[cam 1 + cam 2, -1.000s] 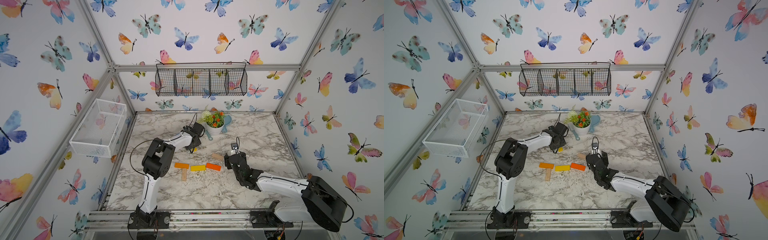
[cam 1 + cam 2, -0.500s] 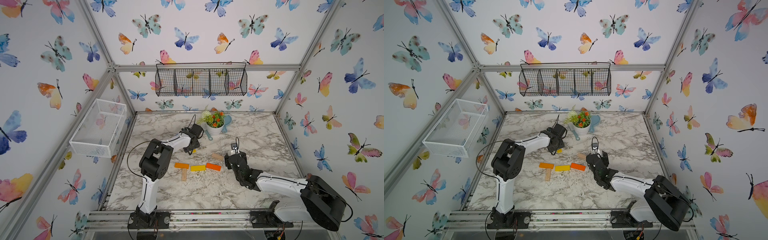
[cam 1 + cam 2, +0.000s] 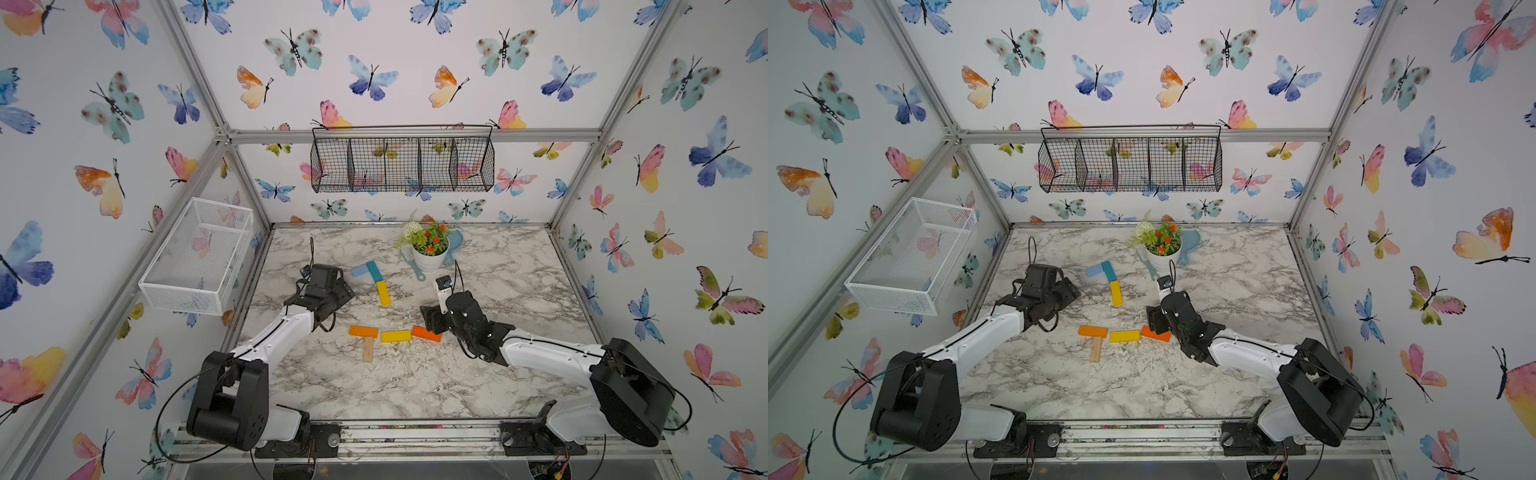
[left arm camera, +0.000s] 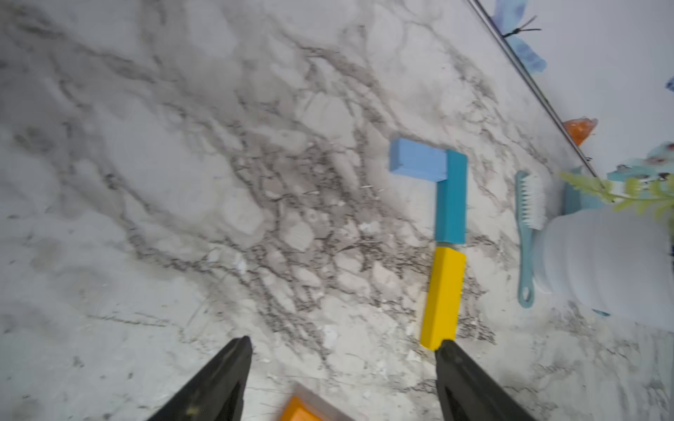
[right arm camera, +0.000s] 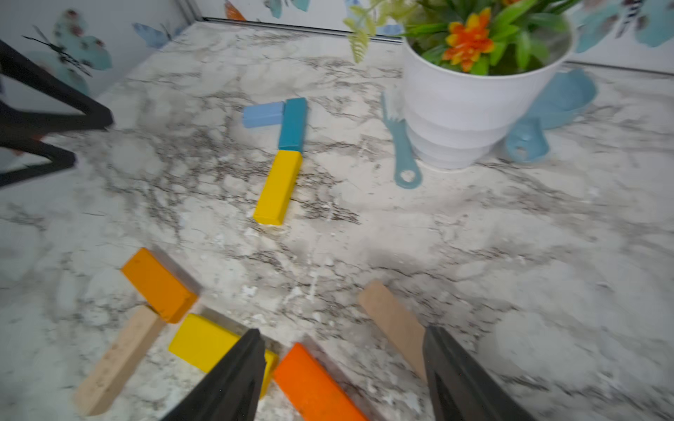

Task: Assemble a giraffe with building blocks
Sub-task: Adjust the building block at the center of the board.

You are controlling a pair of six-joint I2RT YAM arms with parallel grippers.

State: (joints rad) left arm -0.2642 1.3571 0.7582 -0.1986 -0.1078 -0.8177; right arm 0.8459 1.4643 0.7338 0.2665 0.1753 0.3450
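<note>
Light-blue [image 3: 360, 270], teal [image 3: 374, 270] and yellow [image 3: 383, 293] building blocks lie end to end as the giraffe's head and neck; the left wrist view shows the same yellow block [image 4: 443, 295]. Nearer the front lie an orange [image 3: 363, 331], a yellow [image 3: 396, 336] and a red-orange block [image 3: 427, 333] in a row, with a wood block [image 3: 368, 349] under the orange one. My left gripper [image 3: 345, 296] [image 4: 343, 344] stands open and empty, left of the neck. My right gripper [image 5: 343, 335] [image 3: 430, 321] is open above the red-orange block [image 5: 313, 382], beside a second wood block [image 5: 394, 320].
A white flower pot [image 3: 430, 259] stands at the back, with a teal brush [image 3: 413, 266] and a blue scoop [image 3: 455, 245] against it. A white mesh basket [image 3: 199, 257] hangs on the left wall and a black wire basket [image 3: 403, 164] on the back wall.
My left gripper has opened and drawn back from the neck blocks toward the left front, leaving the yellow block on the table. The right arm has moved a little to the left.
</note>
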